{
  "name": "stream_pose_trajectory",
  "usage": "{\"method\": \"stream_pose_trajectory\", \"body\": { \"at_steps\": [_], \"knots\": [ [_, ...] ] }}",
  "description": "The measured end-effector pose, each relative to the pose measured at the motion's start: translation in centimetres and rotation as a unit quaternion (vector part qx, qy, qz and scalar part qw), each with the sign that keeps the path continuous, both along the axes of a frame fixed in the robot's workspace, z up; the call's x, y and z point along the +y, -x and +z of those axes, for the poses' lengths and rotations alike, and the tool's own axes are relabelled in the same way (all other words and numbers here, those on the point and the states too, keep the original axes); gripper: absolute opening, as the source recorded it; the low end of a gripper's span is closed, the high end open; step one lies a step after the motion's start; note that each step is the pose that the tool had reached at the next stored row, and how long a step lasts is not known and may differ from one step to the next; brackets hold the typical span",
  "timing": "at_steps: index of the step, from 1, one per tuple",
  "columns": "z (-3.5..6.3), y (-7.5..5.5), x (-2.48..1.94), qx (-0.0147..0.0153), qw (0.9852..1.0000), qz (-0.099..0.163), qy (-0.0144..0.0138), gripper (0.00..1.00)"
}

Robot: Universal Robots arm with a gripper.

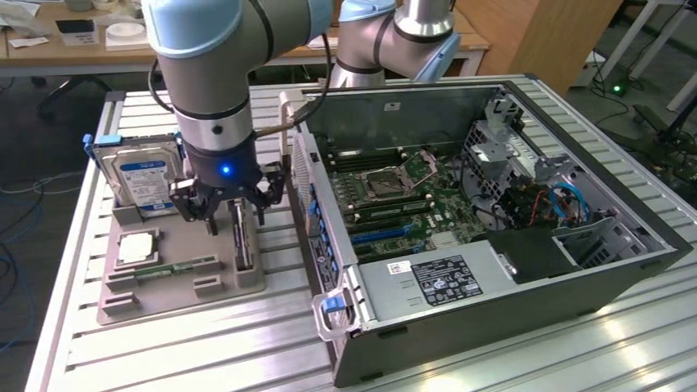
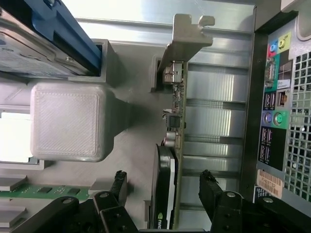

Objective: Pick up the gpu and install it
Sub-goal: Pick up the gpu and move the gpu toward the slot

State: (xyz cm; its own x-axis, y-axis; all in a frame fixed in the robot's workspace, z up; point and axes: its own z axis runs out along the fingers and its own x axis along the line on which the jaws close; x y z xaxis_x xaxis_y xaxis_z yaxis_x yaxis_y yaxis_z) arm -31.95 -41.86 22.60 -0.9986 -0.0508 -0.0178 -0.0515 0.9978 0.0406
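My gripper [image 2: 163, 177] hung over the graphics card [image 2: 178, 121] with the fingers [image 2: 119, 187] spread wide, one on each side of it; a gap showed between each tip and the card, and nothing was pinched. The card stood on its edge in a slot of the grey holder [image 1: 179, 296], its pale metal bracket [image 2: 187, 39] at the end away from my fingers; its black cover passed under my knuckles, so I could not see that end, and in the exterior view my gripper hid only the far end of the card. Near it in the holder lay a green memory stick [image 1: 175, 268], partly cut off in the wrist view; beside that lay a pale square chip [image 1: 136, 245] whose markings I could not make out. The hard drive [image 1: 144, 178] with its blue label stood upright on the exterior view's left of my gripper, its lower part hidden in its slot. The holder sat on a slatted metal table [image 1: 218, 351]; just beside it, on the exterior view's right, lay the open computer case [image 1: 610, 278]. Its green board [image 1: 409, 192] showed inside, with a long blue card slot plain to see; the power supply [image 1: 436, 282] covered one corner. My arm [image 1: 212, 73] was cut off above.
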Motion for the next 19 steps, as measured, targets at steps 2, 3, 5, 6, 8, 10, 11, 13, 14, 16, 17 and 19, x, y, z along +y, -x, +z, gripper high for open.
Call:
{"method": "stream_pose_trajectory", "body": {
  "at_steps": [2,3,5,6,8,10,11,13,14,16,17,19],
  "knots": [
    [-0.26,0.0,0.00,-0.0001,1.0000,0.000,0.0005,0.71],
    [-0.39,0.0,-0.01,0.0000,1.0000,0.000,0.0010,0.71],
    [-0.72,0.0,-0.01,0.0004,1.0000,0.000,0.0013,0.71],
    [-0.90,0.0,0.00,0.0008,1.0000,0.000,0.0013,0.71],
    [-1.08,0.0,0.00,0.0011,1.0000,0.000,0.0021,0.71],
    [-1.08,0.0,0.00,0.0012,1.0000,0.000,0.0033,0.71],
    [-1.10,0.0,0.00,0.0012,1.0000,0.000,0.0033,0.71],
    [-1.19,0.0,0.00,0.0010,1.0000,-0.001,0.0032,0.71],
    [-1.27,0.0,0.01,0.0009,1.0000,-0.002,0.0032,0.71],
    [-1.42,0.0,0.00,0.0011,0.9999,-0.015,0.0033,0.71],
    [-1.49,0.0,0.00,0.0011,0.9997,-0.023,0.0033,0.71],
    [-1.49,0.0,0.00,0.0013,0.9995,-0.030,0.0034,0.71]
  ]
}}
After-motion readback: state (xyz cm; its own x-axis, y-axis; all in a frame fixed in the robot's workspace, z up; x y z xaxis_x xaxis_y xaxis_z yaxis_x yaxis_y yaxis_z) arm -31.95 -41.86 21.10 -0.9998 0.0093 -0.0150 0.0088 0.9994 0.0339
